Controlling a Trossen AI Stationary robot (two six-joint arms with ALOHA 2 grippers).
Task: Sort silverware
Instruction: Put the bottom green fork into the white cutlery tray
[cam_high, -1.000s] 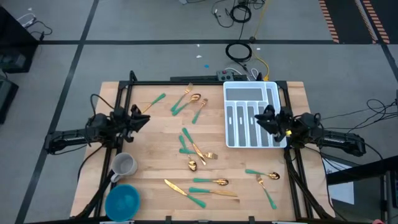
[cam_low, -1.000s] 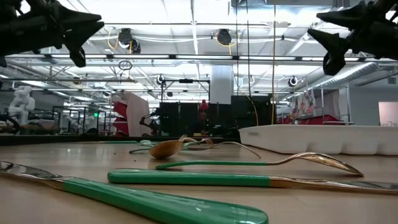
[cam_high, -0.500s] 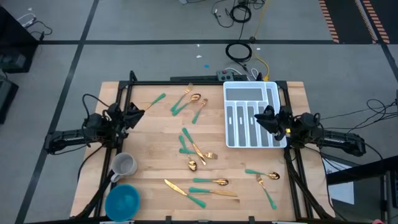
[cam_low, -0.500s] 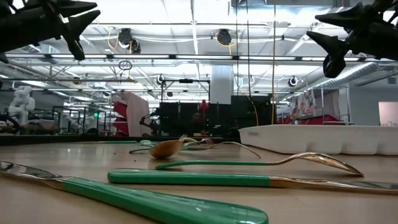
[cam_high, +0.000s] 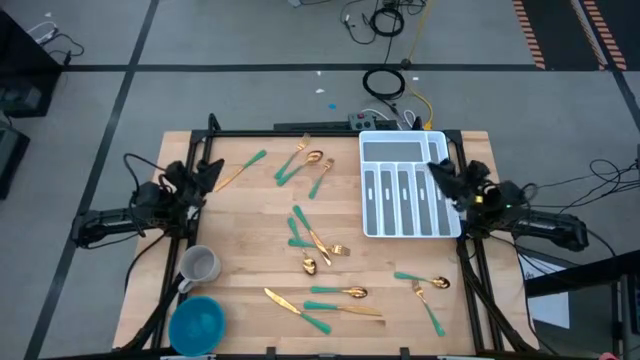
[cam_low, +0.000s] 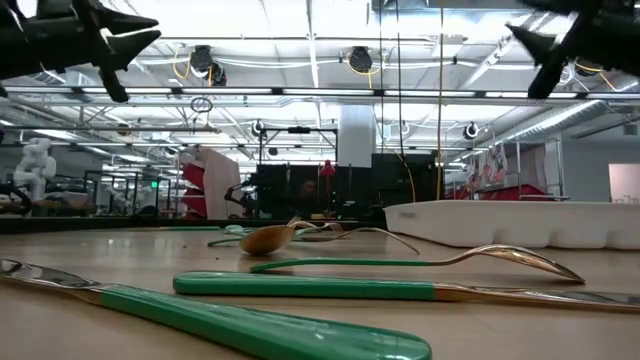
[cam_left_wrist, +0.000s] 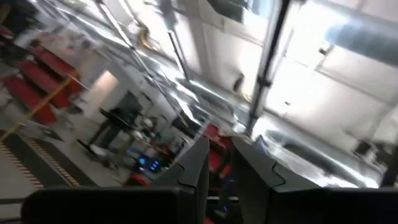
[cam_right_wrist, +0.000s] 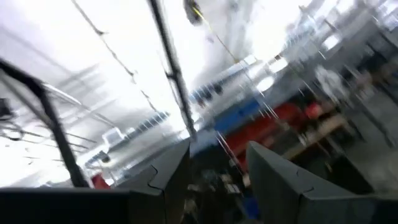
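The silverware lies loose on the wooden table in four groups, all in the high view. In the upper middle, four pieces: one slants up to the right, and three left of the white tray also lie on upward-right diagonals. In the centre, three pieces cross each other, long axes running from upper left to lower right, with a spoon bowl at the lower end. Lower middle, a spoon lies level with its bowl to the right, and one knife lies nearly level below it and another slants down to the right. Lower right, a spoon lies level and a fork runs steeply down to the right. None is in the tray.

A grey mug and a blue bowl stand at lower left.

The left end effector hovers at the table's left edge, fingers slightly apart and empty. The right end effector hangs over the tray's right side, fingers apart and empty.
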